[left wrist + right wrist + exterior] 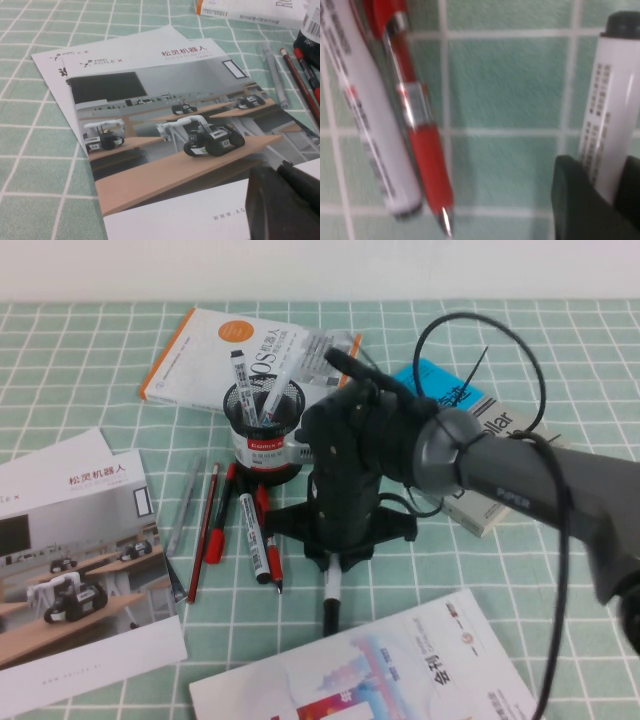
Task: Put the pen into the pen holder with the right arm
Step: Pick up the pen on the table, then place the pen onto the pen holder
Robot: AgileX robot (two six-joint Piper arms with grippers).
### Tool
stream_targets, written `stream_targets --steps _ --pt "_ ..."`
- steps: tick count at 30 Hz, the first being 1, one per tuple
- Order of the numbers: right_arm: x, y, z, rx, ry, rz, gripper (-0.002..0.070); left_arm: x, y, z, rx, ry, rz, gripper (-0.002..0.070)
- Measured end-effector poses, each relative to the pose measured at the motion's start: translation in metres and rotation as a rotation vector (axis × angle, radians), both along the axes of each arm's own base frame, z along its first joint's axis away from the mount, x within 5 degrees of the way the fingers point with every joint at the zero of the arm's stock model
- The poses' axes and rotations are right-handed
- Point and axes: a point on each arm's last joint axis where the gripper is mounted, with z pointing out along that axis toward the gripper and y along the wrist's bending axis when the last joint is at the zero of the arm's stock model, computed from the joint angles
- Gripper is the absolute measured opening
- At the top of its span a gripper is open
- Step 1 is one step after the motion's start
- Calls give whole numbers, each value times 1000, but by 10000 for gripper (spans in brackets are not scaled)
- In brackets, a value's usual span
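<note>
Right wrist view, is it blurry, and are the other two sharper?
Right wrist view: soft and smeared; the pen between the right tool's fingers and the red pen lack crisp edges. High view: sharp, evenly lit. Left wrist view: brochure sharp, left tool blurred.

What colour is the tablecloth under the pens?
The tablecloth is pale green with a white grid, clearest in the high view.

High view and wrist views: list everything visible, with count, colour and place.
pen: one, white with black ends, on the cloth, between the right claw's fingers
pen holder: one, black mesh, near the orange-edged book, markers inside
printed marker: one, white, beside the red pens
red pens: about three, left of the pen
grey pen: one, by the brochure
brochure: left
books: several, around
right claw: black, closing around the pen
left claw: black, over the brochure
</note>
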Motion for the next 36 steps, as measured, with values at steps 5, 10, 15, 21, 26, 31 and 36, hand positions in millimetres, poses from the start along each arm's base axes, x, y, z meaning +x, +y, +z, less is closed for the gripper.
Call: stream_targets --steps 5,10,15,21,26,31,36 --pt "-9 -16 34 -20 -40 54 126 0 0 0 0 0 0 -6" --pt "-24 -42 84 11 -176 122 126 0 0 0 0 0 0 -6" --pt "-34 -69 112 150 -440 219 126 0 0 0 0 0 0 -6" --pt "-34 -82 115 331 -842 328 126 0 0 0 0 0 0 -6" --pt "-28 -71 110 460 -1166 440 126 0 0 0 0 0 0 -6" --pt "-14 -54 92 534 -1420 498 125 0 0 0 0 0 0 -6" --pt "11 -43 67 553 -1501 396 125 0 0 0 0 0 0 -6"
